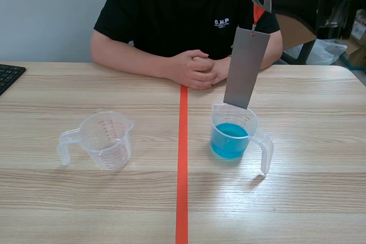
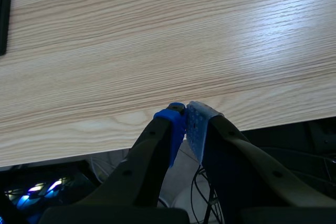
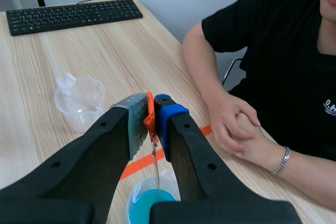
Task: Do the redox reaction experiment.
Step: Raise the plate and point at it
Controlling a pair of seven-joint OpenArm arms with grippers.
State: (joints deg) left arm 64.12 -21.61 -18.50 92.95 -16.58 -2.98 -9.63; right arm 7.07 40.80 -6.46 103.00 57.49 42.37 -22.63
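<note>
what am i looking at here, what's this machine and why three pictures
A robot with two black arms, each ending in a two-fingered gripper. One picture looks across the table from between the arms; the others come from a camera on each wrist. The right gripper pinches an orange tab, from which a grey strip hangs over a cup of blue liquid. An empty measuring cup stands apart from it. The left gripper is shut on nothing at the table's edge. A person sits opposite, hands clasped.
</note>
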